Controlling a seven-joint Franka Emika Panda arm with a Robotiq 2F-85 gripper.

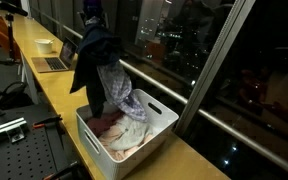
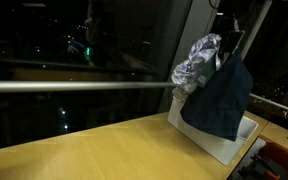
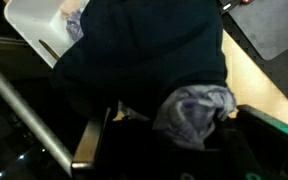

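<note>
End effector (image 3: 156, 122) prob. tight on navy garment (image 1: 89, 60) + grey patterned cloth (image 1: 117, 90), over white bin (image 1: 150, 150).

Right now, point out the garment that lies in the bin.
The pinkish cloth, down inside the white bin; the dark navy garment and the pale patterned one hang in the air above it.

Bin (image 1: 92, 142) at lower centre of frame, on counter (image 1: 54, 90) running upper left to lower right. Window (image 1: 214, 50) along right. Large garment (image 1: 89, 60) hangs above bin's left end. Smaller cloth (image 1: 119, 90) just right of it, trailing into bin. Laptop (image 1: 56, 60) and bowl (image 1: 44, 45) on counter, upper left, behind bin.
</note>
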